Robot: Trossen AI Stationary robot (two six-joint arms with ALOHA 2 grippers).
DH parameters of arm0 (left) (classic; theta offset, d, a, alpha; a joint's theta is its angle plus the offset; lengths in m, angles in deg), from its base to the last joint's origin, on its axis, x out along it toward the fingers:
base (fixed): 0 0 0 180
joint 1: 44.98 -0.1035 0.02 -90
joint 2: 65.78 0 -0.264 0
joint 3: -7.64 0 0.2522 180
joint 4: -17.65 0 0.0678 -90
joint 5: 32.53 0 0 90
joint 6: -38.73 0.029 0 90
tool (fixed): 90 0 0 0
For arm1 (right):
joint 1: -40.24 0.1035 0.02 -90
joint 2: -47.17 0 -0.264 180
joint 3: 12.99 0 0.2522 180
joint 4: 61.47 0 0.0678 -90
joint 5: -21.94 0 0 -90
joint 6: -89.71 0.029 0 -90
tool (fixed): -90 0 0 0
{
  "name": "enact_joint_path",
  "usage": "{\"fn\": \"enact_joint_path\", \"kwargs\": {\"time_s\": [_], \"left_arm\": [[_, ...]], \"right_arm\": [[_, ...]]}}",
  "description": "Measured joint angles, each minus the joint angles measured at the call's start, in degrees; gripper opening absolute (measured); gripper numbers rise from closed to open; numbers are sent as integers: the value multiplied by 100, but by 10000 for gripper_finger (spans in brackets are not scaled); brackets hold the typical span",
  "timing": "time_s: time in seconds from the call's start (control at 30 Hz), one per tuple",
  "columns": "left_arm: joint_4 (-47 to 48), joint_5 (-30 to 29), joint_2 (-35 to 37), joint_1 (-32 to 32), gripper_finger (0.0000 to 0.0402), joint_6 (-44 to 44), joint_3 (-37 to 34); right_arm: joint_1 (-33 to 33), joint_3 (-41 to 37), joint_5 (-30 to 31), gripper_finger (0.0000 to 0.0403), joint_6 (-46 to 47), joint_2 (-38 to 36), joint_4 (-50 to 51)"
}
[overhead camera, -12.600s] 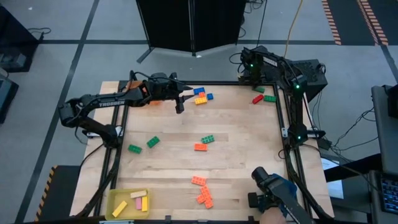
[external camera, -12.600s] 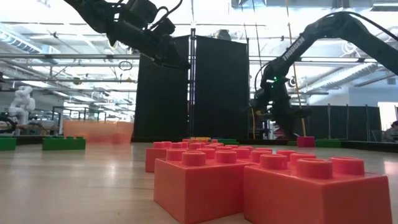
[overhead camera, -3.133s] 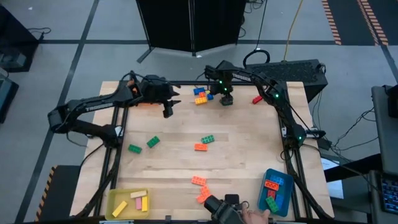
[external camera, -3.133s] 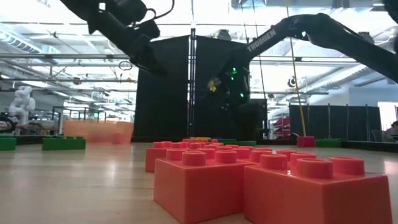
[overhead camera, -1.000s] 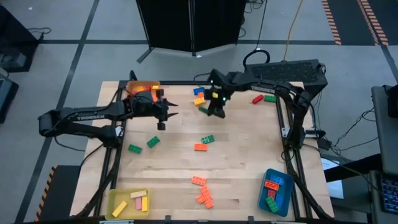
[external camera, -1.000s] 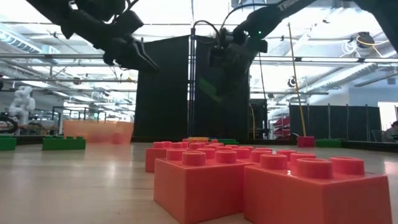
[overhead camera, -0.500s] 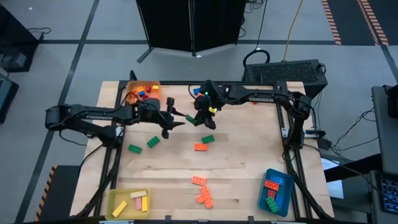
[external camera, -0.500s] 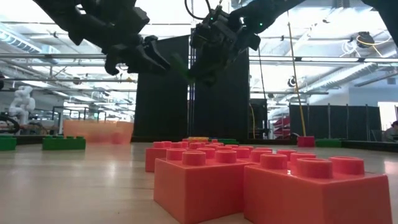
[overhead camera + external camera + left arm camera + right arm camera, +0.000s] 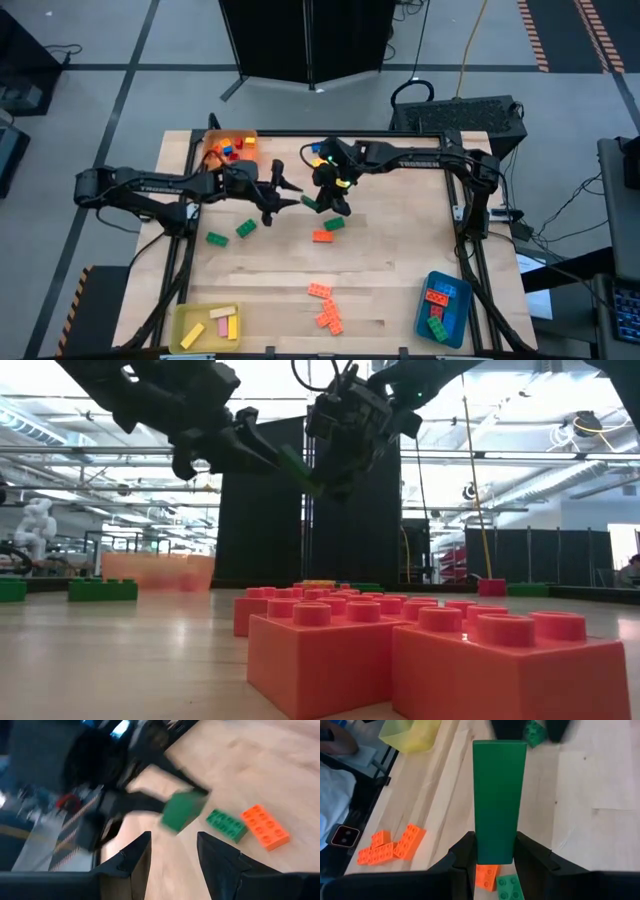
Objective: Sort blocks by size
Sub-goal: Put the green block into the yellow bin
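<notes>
Holding a green bar [image 9: 311, 204] up off the table [image 9: 400, 280], roughly midway between the left and right edges and nearer the far edge than the near one, gripped by one end in the right gripper [image 9: 328, 195], fingers [image 9: 465, 852] clenched on it and most of its length jutting free. Just beside it, the left gripper [image 9: 285, 197], fingers [image 9: 131, 857] spread and empty, aimed at the bar's free end but apart from it. Probably a mid-air hand-over, judging by the two grippers facing each other so closely. Below and slightly toward the near edge, a green and an orange block lying together [image 9: 328, 230]; toward the left edge, two more green blocks [image 9: 232, 233]; close to the near edge, an orange cluster [image 9: 325, 310]. Three trays at the corners: orange tray [image 9: 213, 140] far left with small blocks in it, yellow tray [image 9: 190, 318] near left, blue tray [image 9: 455, 310] near right. Chief danger: letting go on the right before a firm pinch on the left, dropping the bar onto the pair beneath and scattering them. Also possible: closing off-centre on a slanted bar, twisting it loose from the short end grip, or knocking fingers together in so tight a space. Worth remembering too: wrong tray for a long bar, spoiling the sort.
</notes>
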Motion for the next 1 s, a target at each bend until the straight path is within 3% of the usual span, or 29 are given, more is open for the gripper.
{"fn": "enact_joint_path", "kwargs": {"time_s": [0.27,0.6,1.0], "left_arm": [[-375,230,-86,277,161,565,2],[-737,231,-661,357,161,585,2],[-857,220,-632,614,161,548,4]], "right_arm": [[32,9,13,93,211,63,-33],[260,9,-2,93,258,63,-19],[295,9,15,93,239,63,124]]}}
